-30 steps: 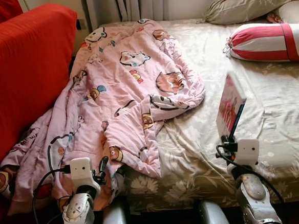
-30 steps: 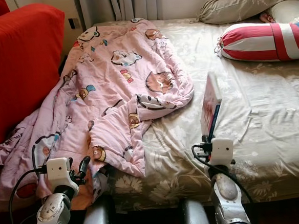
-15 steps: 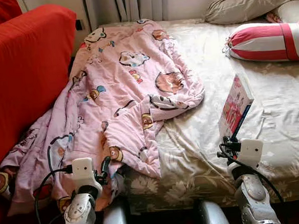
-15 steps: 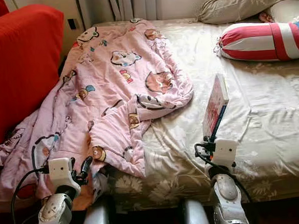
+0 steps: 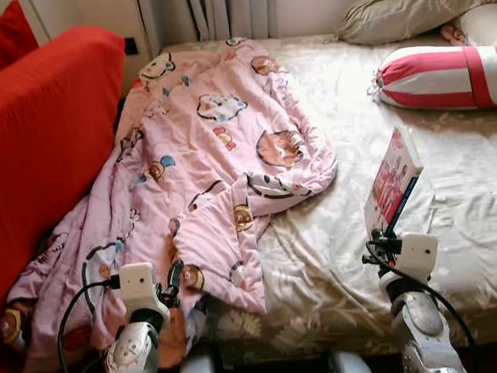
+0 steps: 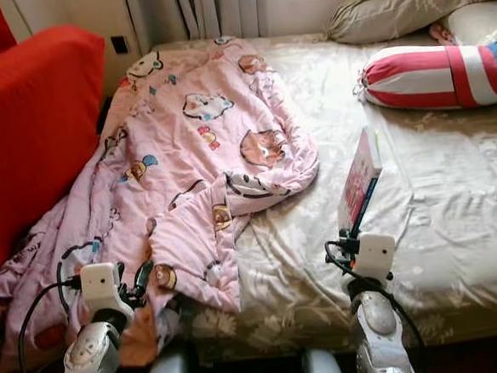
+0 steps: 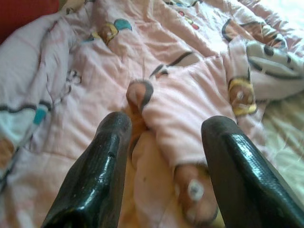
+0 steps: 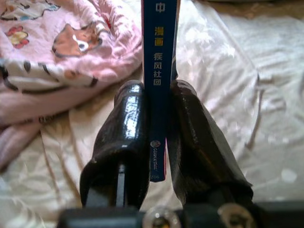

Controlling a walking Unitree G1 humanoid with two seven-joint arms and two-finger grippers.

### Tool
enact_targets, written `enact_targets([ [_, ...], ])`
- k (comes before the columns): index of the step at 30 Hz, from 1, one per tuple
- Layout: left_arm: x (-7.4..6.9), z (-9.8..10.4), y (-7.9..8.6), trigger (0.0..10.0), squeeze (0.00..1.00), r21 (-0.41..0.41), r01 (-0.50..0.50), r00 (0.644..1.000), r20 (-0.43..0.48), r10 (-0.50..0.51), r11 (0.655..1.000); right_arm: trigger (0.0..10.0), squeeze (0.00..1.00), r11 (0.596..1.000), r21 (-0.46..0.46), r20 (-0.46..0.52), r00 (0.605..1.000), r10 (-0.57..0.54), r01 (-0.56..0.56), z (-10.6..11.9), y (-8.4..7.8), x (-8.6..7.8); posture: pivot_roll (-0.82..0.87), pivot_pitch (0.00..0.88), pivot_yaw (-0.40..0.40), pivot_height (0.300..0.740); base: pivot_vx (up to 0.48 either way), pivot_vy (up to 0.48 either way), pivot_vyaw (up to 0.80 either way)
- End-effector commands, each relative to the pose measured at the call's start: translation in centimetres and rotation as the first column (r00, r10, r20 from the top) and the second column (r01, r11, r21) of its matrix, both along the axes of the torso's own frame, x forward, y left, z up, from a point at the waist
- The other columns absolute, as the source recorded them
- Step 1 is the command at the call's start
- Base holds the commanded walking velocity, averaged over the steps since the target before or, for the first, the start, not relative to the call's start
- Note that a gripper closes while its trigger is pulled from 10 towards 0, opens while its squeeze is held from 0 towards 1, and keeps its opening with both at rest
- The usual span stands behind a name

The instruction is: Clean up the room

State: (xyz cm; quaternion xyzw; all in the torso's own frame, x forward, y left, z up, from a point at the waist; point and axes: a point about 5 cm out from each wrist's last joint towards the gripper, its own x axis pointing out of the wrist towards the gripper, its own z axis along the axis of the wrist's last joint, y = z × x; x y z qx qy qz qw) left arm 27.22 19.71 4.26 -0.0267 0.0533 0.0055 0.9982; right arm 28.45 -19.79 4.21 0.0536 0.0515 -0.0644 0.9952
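My right gripper [image 5: 387, 233] is shut on a thin book [image 5: 392, 180] with a pink cover and a blue spine [image 8: 160, 66], holding it upright and tilted above the beige bed sheet [image 5: 453, 189]. The spine sits clamped between the two black fingers [image 8: 127, 137]. My left gripper [image 5: 171, 279] stands open low at the bed's near edge, over the rumpled pink cartoon blanket [image 5: 212, 146]. Its fingers [image 7: 97, 180] hold nothing, with the blanket [image 7: 180, 104] lying beneath them.
A red sofa [image 5: 32, 142] stands close on the left of the bed. A red-and-white striped bolster [image 5: 445, 74] and an olive pillow [image 5: 415, 4] lie at the bed's head. Curtains [image 5: 211, 10] hang behind. The blanket's lower end droops off the bed.
The book has tipped from nearly upright to leaning right in my right gripper. The camera has shifted slightly back and up. My left gripper stays low over the blanket.
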Motion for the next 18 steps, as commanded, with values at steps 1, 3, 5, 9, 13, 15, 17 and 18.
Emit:
enact_targets([
  [1,0.02,-0.09,-0.05,10.0,0.00,-0.002,-0.004,1.000,-0.004,0.004,1.000,10.0,0.00,1.000,0.003,0.053,0.999,-0.012,0.012,1.11,-0.33,0.38,0.13,0.076,-0.026,0.722,0.000,0.000,0.00],
  [3,0.01,-0.10,-0.08,10.0,0.00,-0.002,-0.004,1.000,-0.003,0.004,1.000,10.0,0.00,1.000,0.005,0.053,0.999,-0.013,0.012,1.10,-0.33,0.38,0.13,0.075,-0.027,0.732,0.000,0.000,0.00],
  [5,0.00,-0.11,-0.07,10.0,0.00,-0.002,-0.005,1.000,-0.003,0.005,1.000,10.0,0.00,1.000,0.016,0.047,0.999,-0.013,0.012,0.98,-0.21,0.43,0.13,0.075,-0.027,0.732,0.000,0.000,0.00],
  [9,-0.05,-0.13,-0.09,10.0,0.00,-0.003,-0.006,1.000,-0.002,0.006,1.000,10.0,0.00,1.000,0.004,0.052,0.999,-0.013,0.013,0.98,-0.12,0.40,0.13,0.075,-0.029,0.732,0.000,0.000,0.00],
  [13,-0.08,-0.14,-0.10,10.0,0.00,-0.002,-0.007,1.000,0.000,0.007,1.000,10.0,0.00,1.000,0.012,0.050,0.999,-0.015,0.014,0.93,-0.06,0.34,0.13,0.075,-0.030,0.732,0.000,0.000,0.00],
  [15,-0.08,-0.13,-0.11,10.0,0.00,-0.001,-0.006,1.000,0.000,0.006,1.000,10.0,0.00,1.000,0.012,0.048,0.999,-0.016,0.016,0.92,-0.08,0.34,0.13,0.075,-0.030,0.732,0.000,0.000,0.00],
  [17,-0.07,-0.13,-0.11,10.0,0.00,0.000,-0.005,1.000,0.001,0.005,1.000,10.0,0.00,1.000,0.013,0.047,0.999,-0.019,0.018,0.90,-0.10,0.35,0.13,0.076,-0.031,0.732,0.000,0.000,0.00],
  [18,-0.04,-0.10,-0.17,10.0,0.00,0.002,-0.003,1.000,0.002,0.003,1.000,10.0,0.00,1.000,0.012,0.040,0.999,-0.024,0.023,0.84,-0.21,0.38,0.13,0.075,-0.032,0.732,0.000,0.000,0.00],
])
